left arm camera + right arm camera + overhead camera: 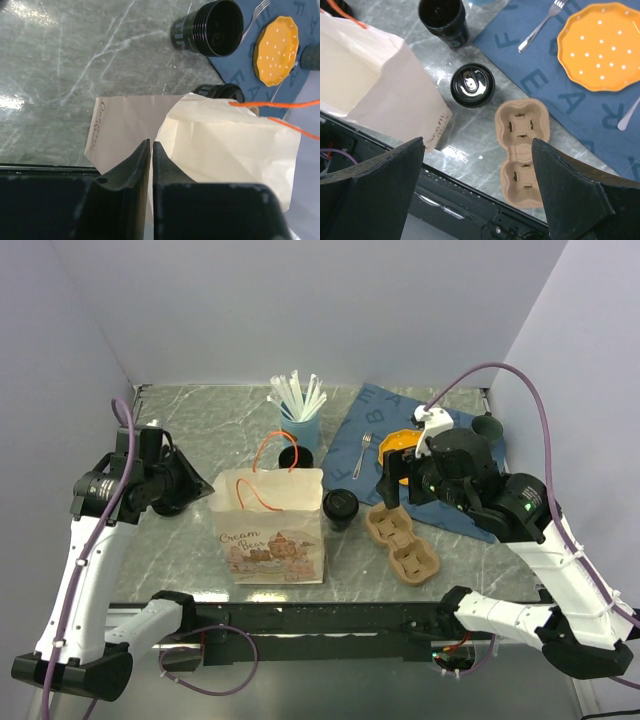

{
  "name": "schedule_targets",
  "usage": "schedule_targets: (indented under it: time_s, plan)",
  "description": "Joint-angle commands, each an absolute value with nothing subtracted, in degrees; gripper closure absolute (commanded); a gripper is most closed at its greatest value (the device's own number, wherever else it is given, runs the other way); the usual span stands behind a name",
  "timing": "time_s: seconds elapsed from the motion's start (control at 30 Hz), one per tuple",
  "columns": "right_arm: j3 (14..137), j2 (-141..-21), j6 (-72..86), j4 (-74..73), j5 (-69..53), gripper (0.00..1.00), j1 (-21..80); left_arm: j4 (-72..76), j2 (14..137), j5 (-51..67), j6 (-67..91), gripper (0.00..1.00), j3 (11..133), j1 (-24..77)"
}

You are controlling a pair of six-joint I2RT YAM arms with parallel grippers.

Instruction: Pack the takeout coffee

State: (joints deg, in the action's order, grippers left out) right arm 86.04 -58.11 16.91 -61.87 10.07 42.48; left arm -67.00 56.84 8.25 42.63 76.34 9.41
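The takeout coffee (340, 507), a small black cup with a black lid, stands on the table just right of the paper bag (270, 525); the right wrist view shows it from above (472, 86). The bag stands upright with its mouth open and its orange handles up. At the bag's left rim, my left gripper (151, 144) has its jaws almost together, with the bag's paper edge (200, 140) in the narrow slit between them. My right gripper (479, 142) hangs wide open and empty above the table, right of the coffee and over the cardboard cup carrier (522, 150).
A lidless black cup (296, 457) stands behind the bag, and a light-blue cup of straws (300, 425) is behind that. To the right, a blue placemat (385, 430) holds an orange plate (600, 45) and a fork (540, 27). A grey-green mug (487, 426) is at the far right.
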Motion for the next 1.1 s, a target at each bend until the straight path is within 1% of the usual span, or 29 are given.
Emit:
schedule_targets:
  time_s: [0.0, 0.03, 0.13, 0.3, 0.43, 0.63, 0.67, 0.7, 0.77, 0.8, 0.87, 0.9, 0.93, 0.97, 1.0, 1.07]
  plan:
    - [85.0, -56.3, 17.2, -62.1, 11.6, 0.04, 42.3, -67.9, 56.4, 5.6, 41.1, 0.90, 79.0, 9.2]
    - [84.7, -56.2, 17.0, -62.3, 11.5, 0.04, 42.4, -67.9, 56.4, 5.5, 41.1, 0.94, 79.4, 9.2]
    - [84.2, -55.9, 17.2, -63.0, 11.7, 0.01, 42.3, -67.6, 56.4, 5.4, 40.8, 0.99, 80.0, 9.2]
    - [82.5, -55.7, 18.2, -63.1, 10.4, 0.00, 42.3, -65.7, 56.3, 6.4, 41.9, 0.99, 81.6, 9.2]
    - [81.1, -55.8, 20.5, -64.7, 10.4, 0.02, 42.3, -66.2, 55.1, 2.0, 43.2, 0.99, 81.7, 9.2]
    - [76.2, -54.9, 26.9, -67.1, 14.2, 0.04, 42.2, -67.1, 53.5, 0.8, 44.6, 0.99, 80.6, 9.2]
    - [75.4, -54.6, 28.0, -67.7, 14.8, 0.05, 41.8, -67.3, 53.2, 0.9, 44.7, 0.97, 80.7, 9.2]
    - [74.5, -54.6, 29.5, -68.2, 15.4, 0.06, 41.6, -67.7, 53.2, 0.9, 45.0, 0.76, 80.9, 9.2]
    - [73.7, -54.8, 33.4, -69.1, 15.6, 0.09, 40.7, -68.9, 52.8, 0.2, 45.4, 0.51, 82.3, 9.2]
    - [73.0, -55.0, 34.7, -69.6, 15.6, 0.10, 40.5, -69.3, 52.9, 0.2, 45.5, 0.36, 83.0, 9.2]
    - [71.8, -55.8, 38.6, -70.2, 15.6, 0.14, 40.0, -70.5, 52.9, 0.1, 45.2, 0.24, 85.3, 9.2]
    - [69.9, -55.8, 38.1, -68.7, 15.0, 0.14, 39.8, -71.0, 53.0, -0.2, 45.0, 0.12, 86.0, 9.2]
    - [68.5, -56.0, 38.0, -67.9, 14.5, 0.16, 39.8, -71.5, 53.2, -1.4, 44.7, 0.05, 87.2, 9.2]
    - [67.2, -56.0, 38.1, -67.3, 14.3, 0.16, 39.4, -71.9, 53.6, -1.4, 44.4, 0.01, 87.5, 9.2]
    - [64.7, -55.8, 36.7, -64.5, 13.5, 0.17, 38.4, -72.6, 53.6, -1.2, 44.1, 0.03, 87.7, 9.2]
    - [59.6, -54.5, 33.2, -60.1, 9.5, 0.18, 37.5, -73.2, 53.4, -1.3, 43.8, 0.03, 87.4, 9.2]
